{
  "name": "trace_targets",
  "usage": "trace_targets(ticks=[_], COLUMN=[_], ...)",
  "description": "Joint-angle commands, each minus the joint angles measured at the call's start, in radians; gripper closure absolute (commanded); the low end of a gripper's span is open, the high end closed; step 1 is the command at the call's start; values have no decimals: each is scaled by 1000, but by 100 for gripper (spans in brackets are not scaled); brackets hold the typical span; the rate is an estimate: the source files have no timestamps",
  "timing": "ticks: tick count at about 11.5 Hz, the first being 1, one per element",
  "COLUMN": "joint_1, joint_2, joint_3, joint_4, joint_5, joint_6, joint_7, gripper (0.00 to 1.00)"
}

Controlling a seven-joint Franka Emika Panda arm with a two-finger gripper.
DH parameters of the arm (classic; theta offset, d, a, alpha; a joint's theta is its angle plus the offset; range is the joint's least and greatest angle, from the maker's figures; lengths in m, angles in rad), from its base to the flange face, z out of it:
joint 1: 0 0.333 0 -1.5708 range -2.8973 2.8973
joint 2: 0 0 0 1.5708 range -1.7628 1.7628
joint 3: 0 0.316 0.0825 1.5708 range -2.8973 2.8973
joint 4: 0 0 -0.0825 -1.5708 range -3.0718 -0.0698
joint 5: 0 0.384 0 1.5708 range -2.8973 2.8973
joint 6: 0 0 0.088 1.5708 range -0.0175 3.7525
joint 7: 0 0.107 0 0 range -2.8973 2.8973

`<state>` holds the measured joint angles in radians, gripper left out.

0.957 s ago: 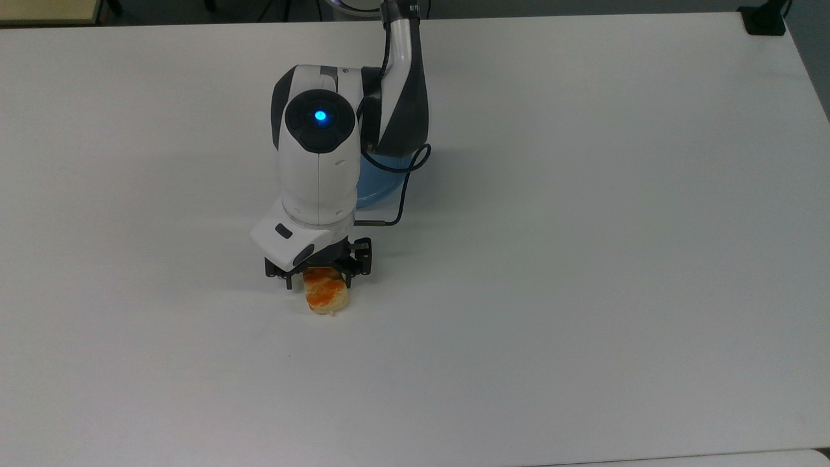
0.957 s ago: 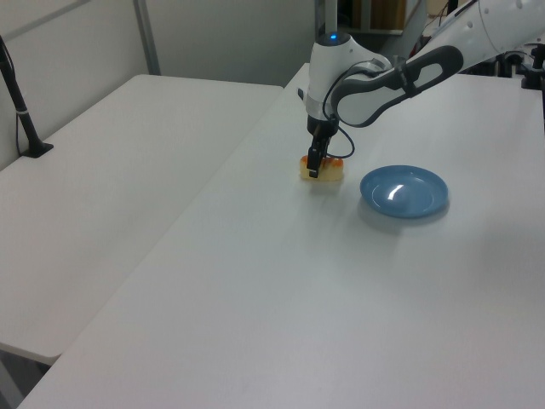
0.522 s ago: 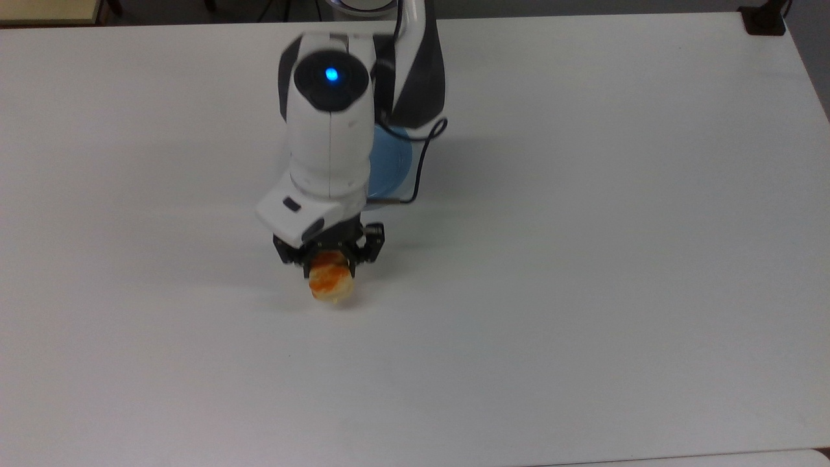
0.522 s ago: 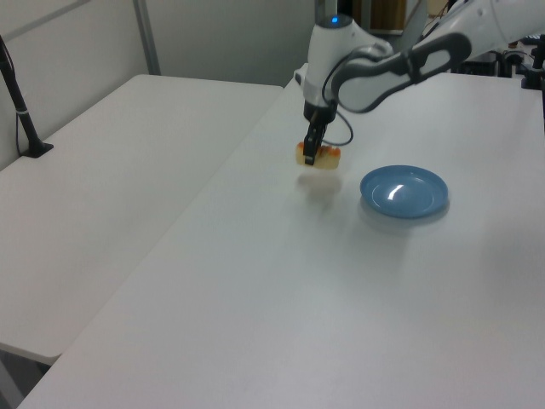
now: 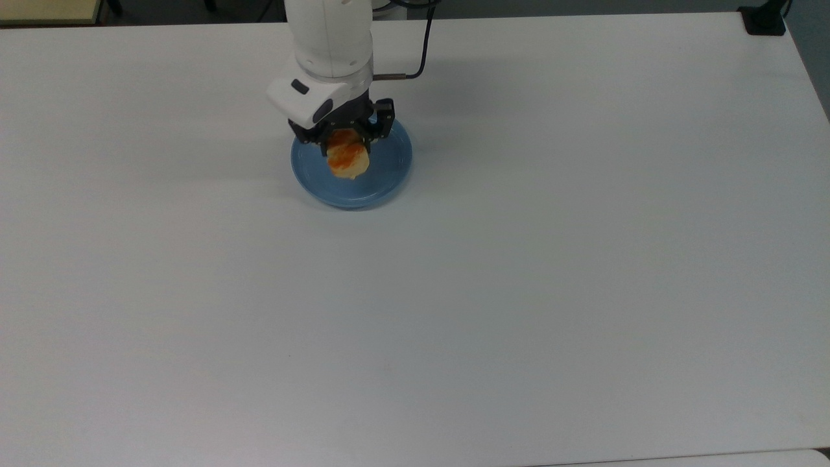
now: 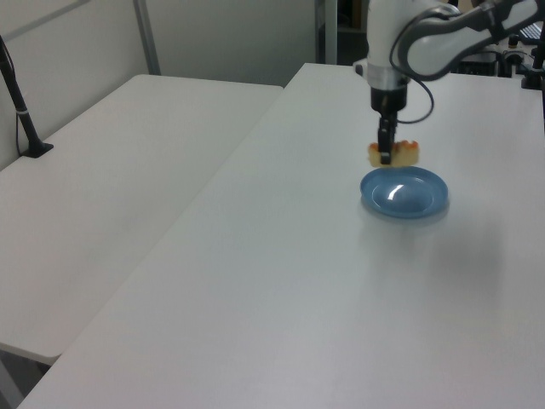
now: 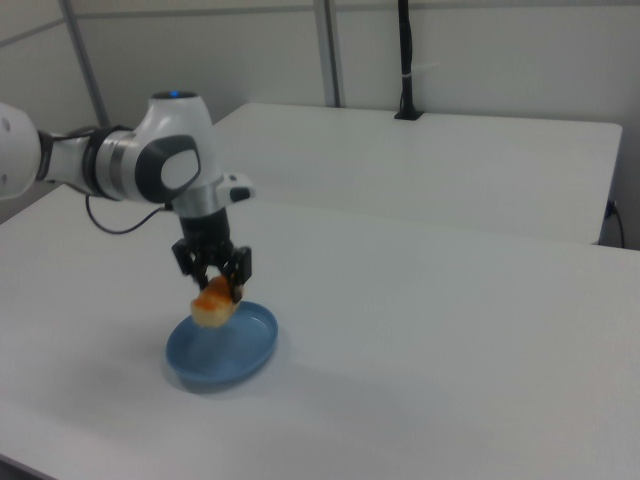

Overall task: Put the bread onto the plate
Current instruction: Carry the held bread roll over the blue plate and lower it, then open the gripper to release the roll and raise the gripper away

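The light-blue plate (image 5: 382, 175) (image 6: 413, 198) (image 7: 225, 350) lies on the white table. The pale-tan bread (image 5: 347, 159) (image 6: 405, 153) (image 7: 213, 303) with orange patches hangs in the air above the plate, not touching it. My gripper (image 5: 345, 139) (image 6: 385, 155) (image 7: 213, 283) points straight down and is partly open, holding the bread across its middle. In the top view the bread sits over the plate's upper-left part; in the left view it hovers over the plate's far edge.
The white table (image 5: 519, 292) stretches wide around the plate. A second white table (image 6: 111, 170) stands beside it with a black post (image 6: 21, 111). A black block (image 5: 764, 19) sits at the top view's upper right corner.
My gripper lifted the bread off the table and carried it up the top view to a spot above the plate, rising as it went.
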<state>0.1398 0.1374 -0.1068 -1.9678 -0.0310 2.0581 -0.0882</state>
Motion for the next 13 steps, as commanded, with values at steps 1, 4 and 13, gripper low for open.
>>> trace_targets(ticks=[1, 4, 13], joint_1=[43, 63, 31], joint_2=[-10, 36, -145], joint_3=[-11, -11, -8], joint_4=[-105, -102, 272], joint_5=[16, 16, 14], joint_6=[43, 82, -426], joint_7=[19, 47, 114], gripper=[33, 0, 0])
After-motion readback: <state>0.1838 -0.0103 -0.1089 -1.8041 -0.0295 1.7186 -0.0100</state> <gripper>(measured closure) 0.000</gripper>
